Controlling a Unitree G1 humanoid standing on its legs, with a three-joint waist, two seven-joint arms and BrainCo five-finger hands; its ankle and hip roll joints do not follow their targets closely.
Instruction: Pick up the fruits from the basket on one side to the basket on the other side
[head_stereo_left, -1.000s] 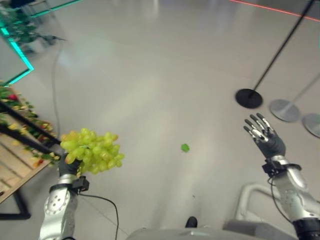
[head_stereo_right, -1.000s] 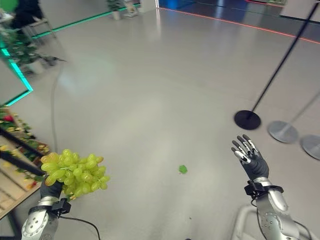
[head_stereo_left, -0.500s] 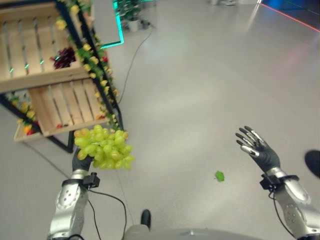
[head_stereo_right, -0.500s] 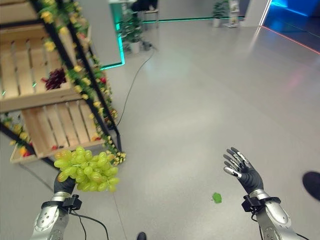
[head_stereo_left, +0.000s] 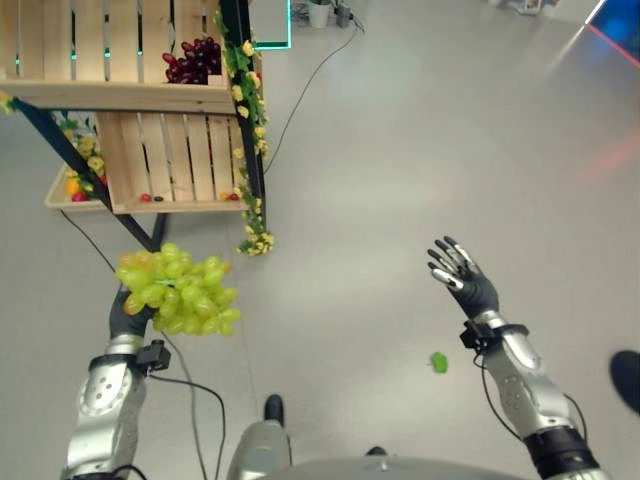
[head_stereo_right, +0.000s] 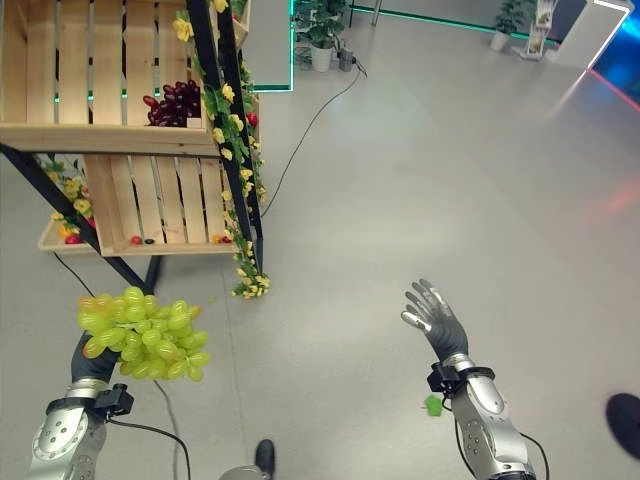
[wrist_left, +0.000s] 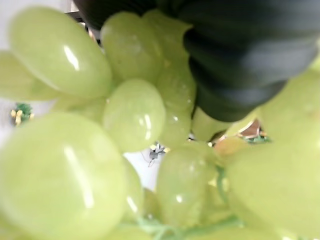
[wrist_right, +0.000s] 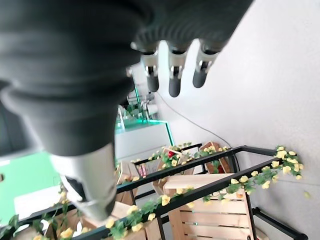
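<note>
Grey polished floor (head_stereo_left: 400, 150) spreads beyond a slatted wooden crate stand (head_stereo_right: 110, 120). My left hand (head_stereo_left: 128, 312) clutches the bunch of green grapes (head_stereo_left: 175, 292) aloft; my right hand (head_stereo_right: 432, 312) is held spread, empty. Swinging could shake grapes loose.

Pale grey glossy floor (head_stereo_right: 420, 170) w/ soft reflections. Upper left: slatted wooden crate shelves (head_stereo_right: 90, 95) on black angled frame (head_stereo_right: 225, 130), wrapped in yellow flower garland (head_stereo_right: 245, 215). Top centre: teal light strip (head_stereo_right: 293, 45), potted plants (head_stereo_right: 322, 28). Blue glow at top right corner.
</note>
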